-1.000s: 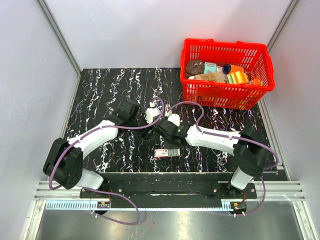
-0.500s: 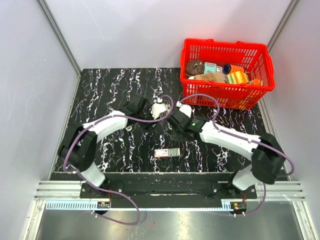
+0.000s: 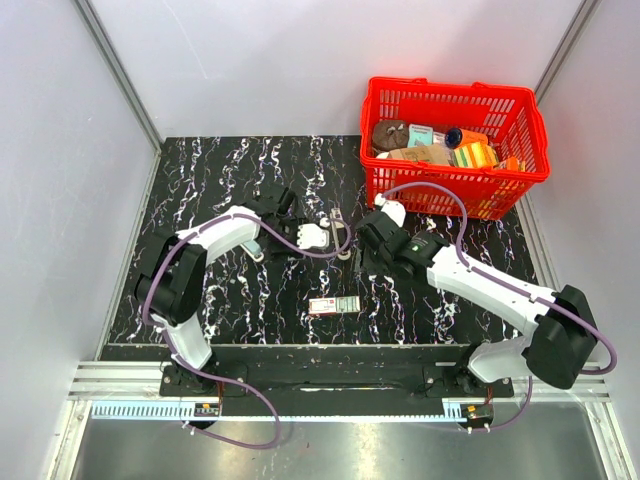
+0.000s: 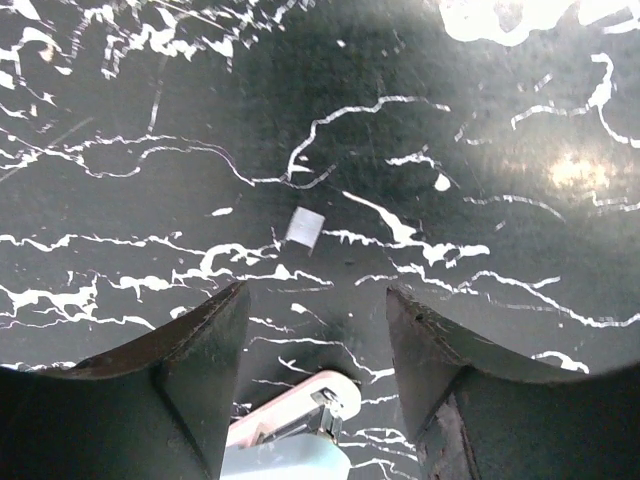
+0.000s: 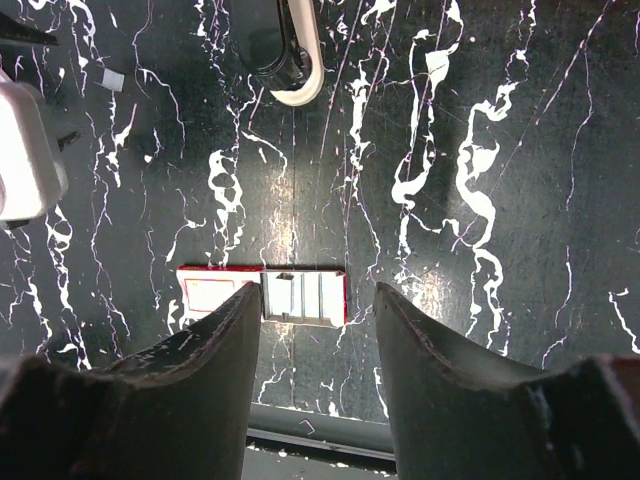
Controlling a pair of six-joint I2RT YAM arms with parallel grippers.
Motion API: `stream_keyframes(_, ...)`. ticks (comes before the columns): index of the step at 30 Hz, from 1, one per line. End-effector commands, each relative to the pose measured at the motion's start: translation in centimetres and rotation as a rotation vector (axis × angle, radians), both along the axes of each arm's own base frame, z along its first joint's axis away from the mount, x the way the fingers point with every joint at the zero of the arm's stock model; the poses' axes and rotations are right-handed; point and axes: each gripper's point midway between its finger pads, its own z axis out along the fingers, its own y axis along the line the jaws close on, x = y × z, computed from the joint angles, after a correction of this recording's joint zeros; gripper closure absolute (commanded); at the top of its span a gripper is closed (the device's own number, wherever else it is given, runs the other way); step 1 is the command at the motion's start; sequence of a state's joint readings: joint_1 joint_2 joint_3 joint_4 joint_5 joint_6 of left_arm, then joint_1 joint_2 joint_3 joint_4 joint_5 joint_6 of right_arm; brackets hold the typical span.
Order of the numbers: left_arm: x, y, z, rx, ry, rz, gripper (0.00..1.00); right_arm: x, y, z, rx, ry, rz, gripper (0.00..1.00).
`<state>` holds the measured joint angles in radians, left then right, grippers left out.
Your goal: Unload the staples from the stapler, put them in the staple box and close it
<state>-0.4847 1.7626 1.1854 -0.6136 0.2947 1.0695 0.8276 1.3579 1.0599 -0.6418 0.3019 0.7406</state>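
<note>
The stapler (image 5: 289, 52) lies on the black marbled table, a slim black bar on a pale base. The tip of another, light-blue-topped thing shows at the bottom of the left wrist view (image 4: 300, 425). In the top view the stapler (image 3: 341, 238) lies between the two grippers. My left gripper (image 4: 315, 300) is open, with the light-blue-topped thing's tip low between its fingers and not gripped. It is just left of the stapler in the top view (image 3: 322, 238). A small white piece (image 4: 305, 225) lies on the table ahead of it. My right gripper (image 5: 315, 330) is open and empty above the table, right of the stapler (image 3: 370, 245).
A flat red-and-green box (image 5: 263, 295) lies near the table's front edge (image 3: 334, 305). A red basket (image 3: 530, 175) full of items stands at the back right. Grey walls enclose the table on three sides.
The right gripper has drawn back to the right, away from the stapler. The left arm has swung inward, its gripper now lower and beside the stapler. The box has not moved.
</note>
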Motion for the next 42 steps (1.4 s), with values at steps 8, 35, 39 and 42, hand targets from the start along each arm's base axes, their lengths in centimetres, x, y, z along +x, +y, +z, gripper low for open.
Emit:
stream_keyframes(8, 2.4, -0.6, -0.4, 0.034, -0.066, -0.091, 0.38, 0.7, -0.2, 1.6, 0.025, -0.053, -0.001, 0.45)
stream_keyframes(35, 2.7, -1.5, -2.7, 0.099, -0.057, -0.109, 0.47, 0.5, -0.4, 1.8, 0.042, -0.055, 0.001, 0.56)
stream_keyframes(39, 2.3, -1.0, -3.0, 0.115, -0.040, -0.106, 0.53, 0.5, -0.4, 1.9, 0.046, -0.056, -0.003, 0.62)
stream_keyframes(42, 2.1, -1.1, -3.0, 0.110, -0.031, -0.098, 0.59, 0.4, -0.4, 1.8, 0.046, -0.053, -0.001, 0.65)
